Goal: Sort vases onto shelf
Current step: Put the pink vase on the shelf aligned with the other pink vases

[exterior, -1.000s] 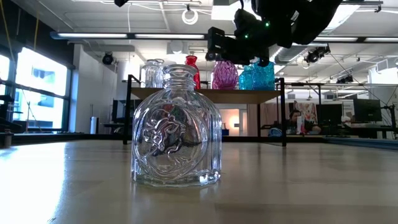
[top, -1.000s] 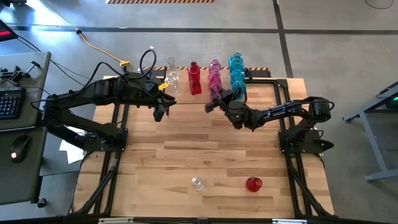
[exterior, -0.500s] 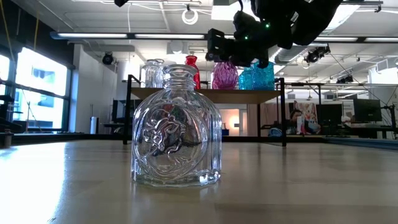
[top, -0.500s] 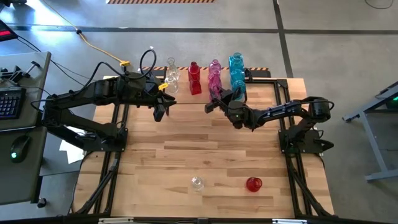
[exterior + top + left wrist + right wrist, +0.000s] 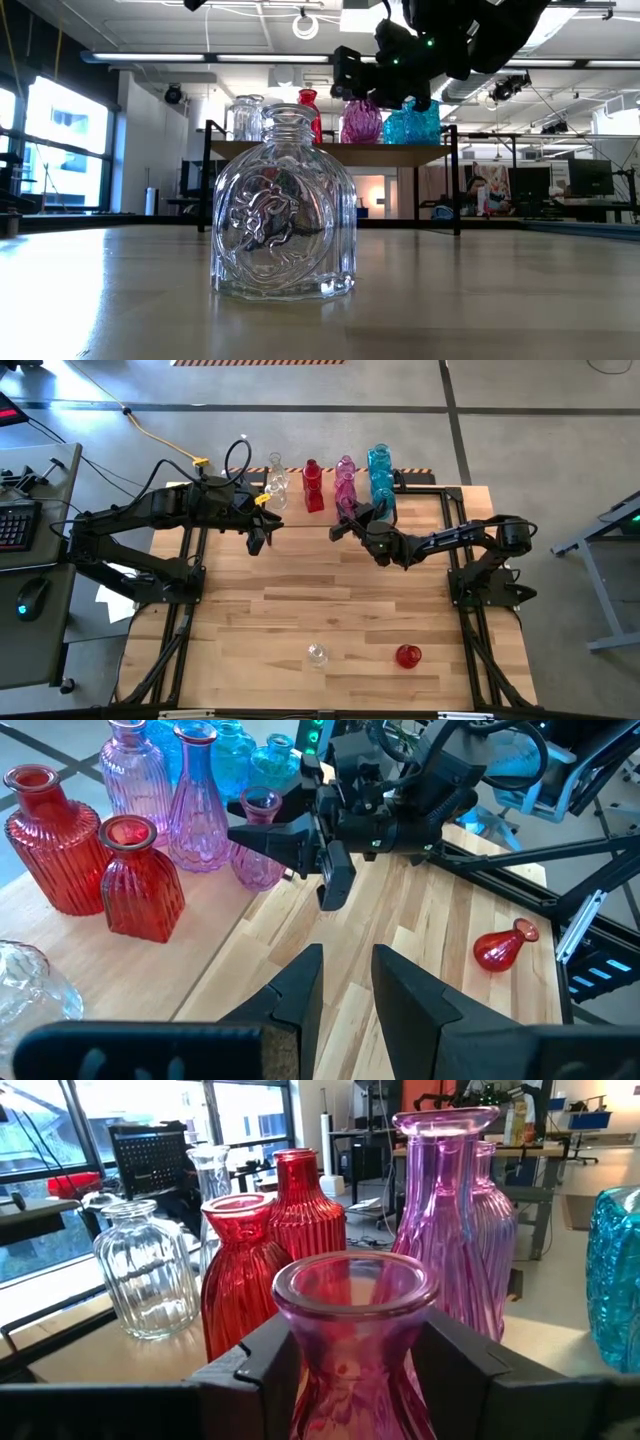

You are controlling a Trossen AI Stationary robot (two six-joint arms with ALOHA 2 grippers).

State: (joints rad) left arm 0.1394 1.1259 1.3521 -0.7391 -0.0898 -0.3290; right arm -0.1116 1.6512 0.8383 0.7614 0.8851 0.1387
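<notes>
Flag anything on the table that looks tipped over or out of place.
The red vase lies on its side on the tabletop's near part, far from the shelf; the left wrist view shows it toppled too. The clear vase beside it stands upright, also unsorted.

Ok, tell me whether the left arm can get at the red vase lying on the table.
Probably yes. The red vase lies in the open on the table, only a clear vase beside it. The left gripper hangs near the shelf, holding nothing, though it's a long diagonal stretch.

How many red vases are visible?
3: a tall red vase and a squat red vase together on the shelf; a third red vase lying on the tabletop. More could hide behind others.
</notes>
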